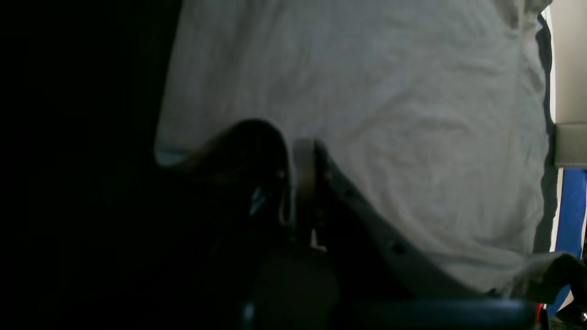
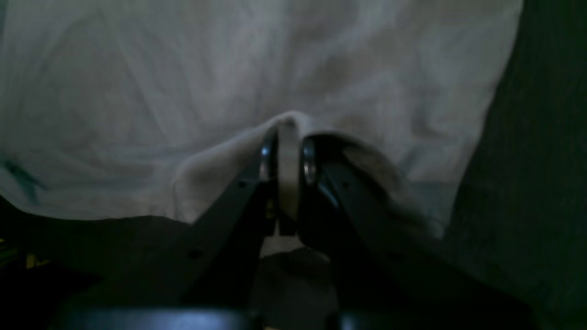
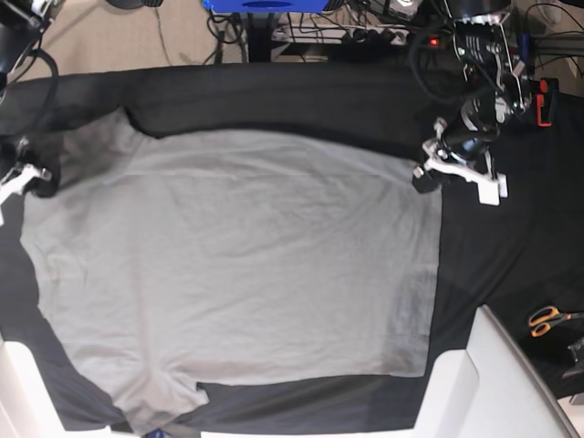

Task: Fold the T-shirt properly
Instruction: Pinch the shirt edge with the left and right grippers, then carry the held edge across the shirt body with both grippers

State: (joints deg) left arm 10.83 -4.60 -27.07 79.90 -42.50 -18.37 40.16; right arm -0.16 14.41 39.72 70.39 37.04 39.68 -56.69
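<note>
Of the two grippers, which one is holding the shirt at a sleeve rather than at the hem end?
The right gripper, at the base view's left edge: it pinches the T-shirt by the far sleeve. The left gripper grips the far hem corner, on that view's right.

I can read no text, label, brand, number or sign in any of my views. The T-shirt [image 3: 237,265] shows only plain grey cloth, with no print I can make out. Both wrist views are dark and blurred, and nothing on the black cloth [image 3: 301,105] carries lettering I can tell.
</note>
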